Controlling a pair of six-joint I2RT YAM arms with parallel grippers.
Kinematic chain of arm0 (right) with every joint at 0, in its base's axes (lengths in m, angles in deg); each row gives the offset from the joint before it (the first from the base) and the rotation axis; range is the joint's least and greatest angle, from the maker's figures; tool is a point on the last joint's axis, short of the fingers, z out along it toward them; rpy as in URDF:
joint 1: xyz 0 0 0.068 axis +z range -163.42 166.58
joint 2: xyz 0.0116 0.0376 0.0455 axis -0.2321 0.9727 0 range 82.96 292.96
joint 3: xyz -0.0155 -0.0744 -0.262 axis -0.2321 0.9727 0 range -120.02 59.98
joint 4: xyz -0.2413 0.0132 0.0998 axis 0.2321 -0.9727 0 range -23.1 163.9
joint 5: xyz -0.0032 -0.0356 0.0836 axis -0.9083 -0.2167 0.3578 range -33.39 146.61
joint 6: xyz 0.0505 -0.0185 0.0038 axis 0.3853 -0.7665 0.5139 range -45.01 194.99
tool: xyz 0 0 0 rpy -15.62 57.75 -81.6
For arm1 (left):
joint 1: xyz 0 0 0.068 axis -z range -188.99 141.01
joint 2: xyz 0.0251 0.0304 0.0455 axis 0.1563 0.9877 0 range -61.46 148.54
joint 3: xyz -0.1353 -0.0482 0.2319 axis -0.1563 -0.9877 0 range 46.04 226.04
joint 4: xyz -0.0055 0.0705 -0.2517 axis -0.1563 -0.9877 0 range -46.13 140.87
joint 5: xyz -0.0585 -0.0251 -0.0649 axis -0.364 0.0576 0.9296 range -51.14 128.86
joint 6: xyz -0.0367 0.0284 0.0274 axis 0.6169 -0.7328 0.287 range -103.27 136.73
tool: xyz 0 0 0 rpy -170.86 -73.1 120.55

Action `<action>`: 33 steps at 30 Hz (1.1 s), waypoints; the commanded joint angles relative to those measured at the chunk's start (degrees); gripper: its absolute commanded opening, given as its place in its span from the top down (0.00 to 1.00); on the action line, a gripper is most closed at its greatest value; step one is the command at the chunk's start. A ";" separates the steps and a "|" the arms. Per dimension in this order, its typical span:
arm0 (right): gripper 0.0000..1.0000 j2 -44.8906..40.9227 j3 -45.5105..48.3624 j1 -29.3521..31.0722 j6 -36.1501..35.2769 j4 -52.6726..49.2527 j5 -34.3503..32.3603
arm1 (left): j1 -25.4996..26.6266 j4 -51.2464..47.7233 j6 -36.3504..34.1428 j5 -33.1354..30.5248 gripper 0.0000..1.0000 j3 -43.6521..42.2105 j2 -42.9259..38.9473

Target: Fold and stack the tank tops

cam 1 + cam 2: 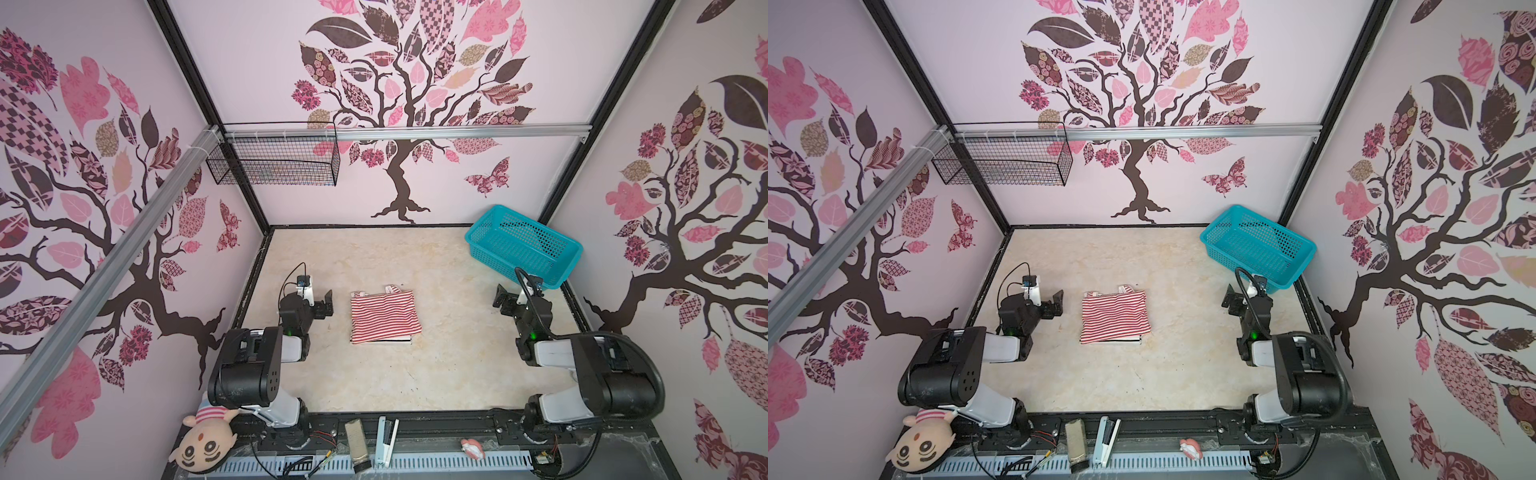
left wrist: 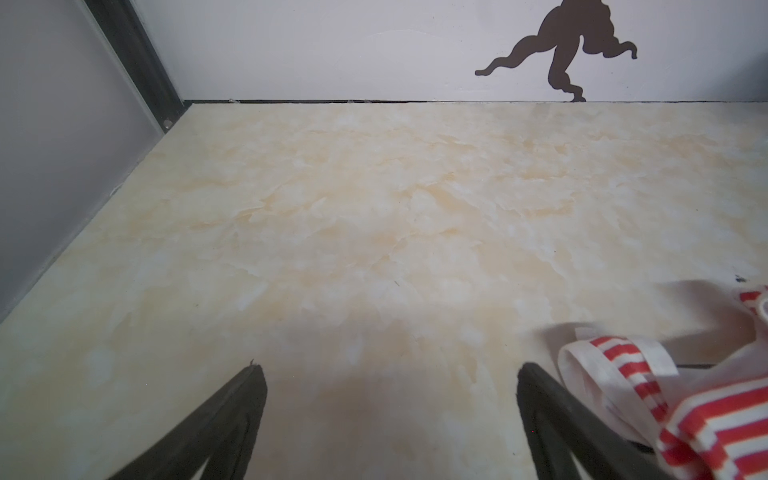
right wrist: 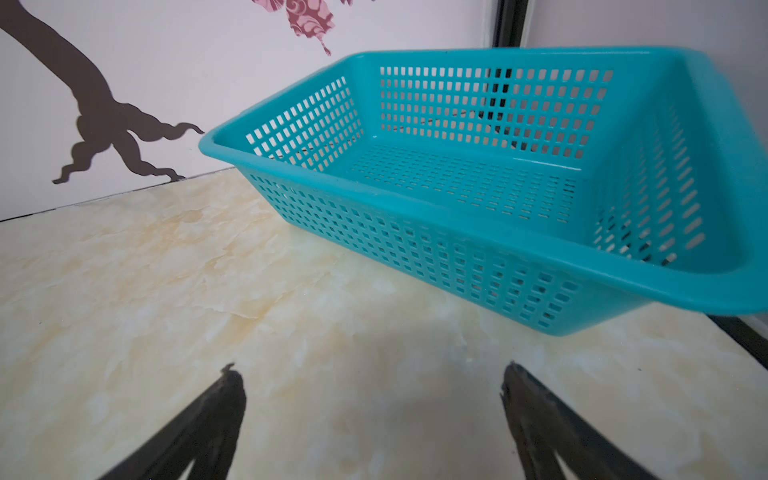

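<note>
Bright, soft, even light all round, no real glare. Both top views are wide, but the walls' edges run straight. Wrist views: a faint grey shadow pools on the table, the striped top is smeary up close, and the basket blurs along its near rim.
</note>
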 commanded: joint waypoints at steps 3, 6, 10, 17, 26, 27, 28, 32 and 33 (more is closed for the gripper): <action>0.00 2.08 -1.71 1.57 -3.14 2.93 2.18 | -0.69 1.46 -0.41 3.31 0.02 0.93 -0.42; 0.00 2.93 -0.65 1.65 -3.14 6.34 2.00 | -0.69 2.07 0.13 2.78 0.02 0.63 -0.50; 0.00 2.29 -1.38 1.69 -3.12 3.80 1.92 | -0.78 0.51 0.87 0.95 0.02 1.37 -0.50; 0.00 2.41 -1.78 2.69 -3.12 3.13 -1.61 | -0.78 0.81 0.93 0.95 0.02 1.28 -0.50; 0.00 2.32 -1.74 3.18 -3.36 3.18 -2.35 | -0.78 0.81 0.89 0.95 0.02 1.28 -0.50; 0.00 2.32 -1.73 3.20 -3.40 3.21 -2.36 | -0.78 0.82 0.88 0.95 0.02 1.28 -0.50; 0.00 2.32 -1.67 3.15 -3.40 3.17 -2.40 | -0.78 0.82 0.93 0.95 0.02 1.25 -0.44; 0.00 2.36 -1.69 3.19 -3.49 3.14 -2.55 | -0.25 0.82 0.36 0.39 0.02 1.35 -0.24; 0.00 2.40 -1.73 3.26 -3.49 3.13 -2.52 | 0.17 0.74 0.21 -0.49 0.02 1.35 -0.39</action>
